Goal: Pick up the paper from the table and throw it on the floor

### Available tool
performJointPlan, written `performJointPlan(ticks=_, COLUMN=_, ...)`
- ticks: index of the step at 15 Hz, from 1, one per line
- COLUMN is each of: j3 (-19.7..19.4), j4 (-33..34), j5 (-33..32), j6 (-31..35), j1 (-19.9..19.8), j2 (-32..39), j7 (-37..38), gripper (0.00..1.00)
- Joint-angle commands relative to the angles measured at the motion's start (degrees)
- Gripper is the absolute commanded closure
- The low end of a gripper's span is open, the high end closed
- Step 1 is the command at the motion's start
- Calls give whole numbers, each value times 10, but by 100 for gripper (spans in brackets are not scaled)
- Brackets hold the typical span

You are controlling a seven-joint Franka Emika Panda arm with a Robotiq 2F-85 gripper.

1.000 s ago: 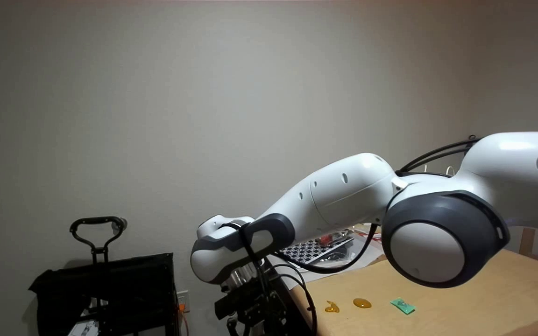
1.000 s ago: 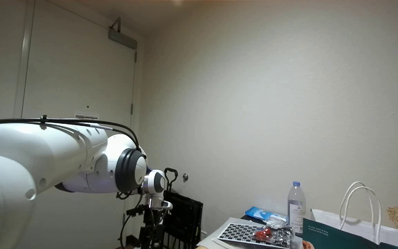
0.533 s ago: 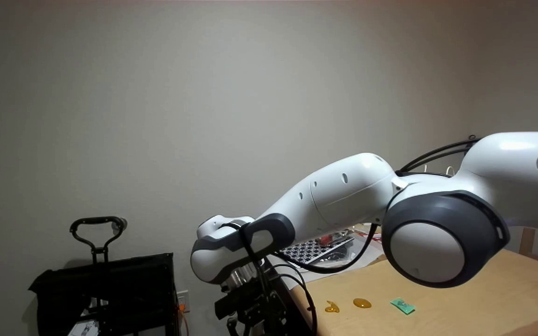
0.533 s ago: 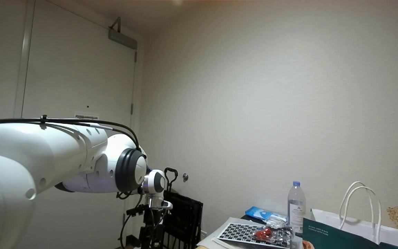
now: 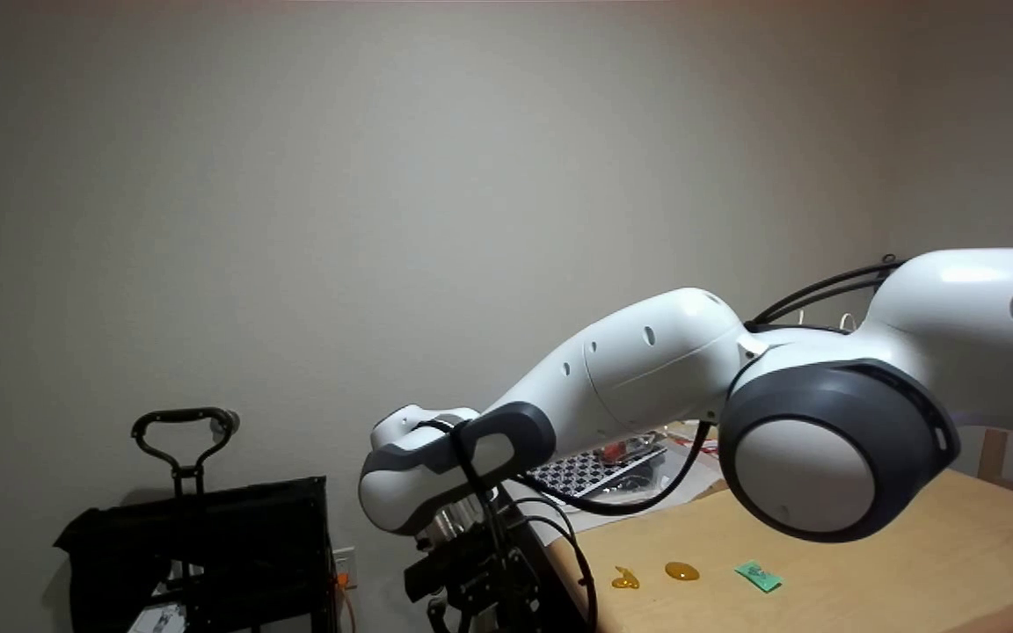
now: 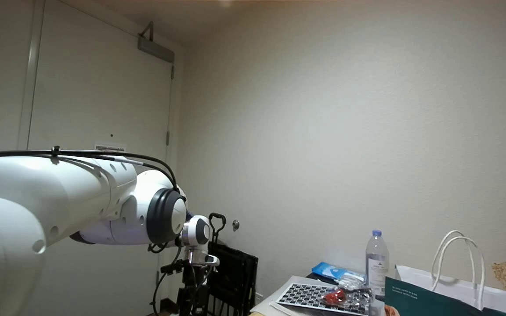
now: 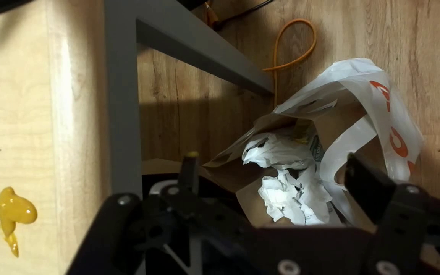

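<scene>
Crumpled white paper (image 7: 281,194) lies inside an open paper bag (image 7: 254,202) on the wooden floor (image 7: 407,34), beside the table. The table (image 7: 17,126) has a pale tan top, at the left of the wrist view; it also shows in an exterior view (image 5: 893,571). My gripper (image 7: 271,156) is open, its two fingers wide apart with nothing between them. It hangs past the table's edge, above the bag. In both exterior views its fingertips are hidden or cut off.
Yellow blobs (image 5: 681,571) and a small green packet (image 5: 759,577) lie on the table. A white plastic bag (image 7: 399,114) lines the paper bag. A grey table leg frame (image 7: 124,95) and an orange cable (image 7: 304,57) are beside it. A black folded cart (image 5: 207,545) stands by the wall.
</scene>
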Motion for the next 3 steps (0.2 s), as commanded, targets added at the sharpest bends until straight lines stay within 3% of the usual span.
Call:
performJointPlan(ticks=1, j3=0, j4=0, j5=0, j6=0, j1=0, j2=0, j7=0, gripper=2)
performJointPlan(ticks=3, j3=0, j4=0, j5=0, j6=0, j1=0, j2=0, j7=0, gripper=2)
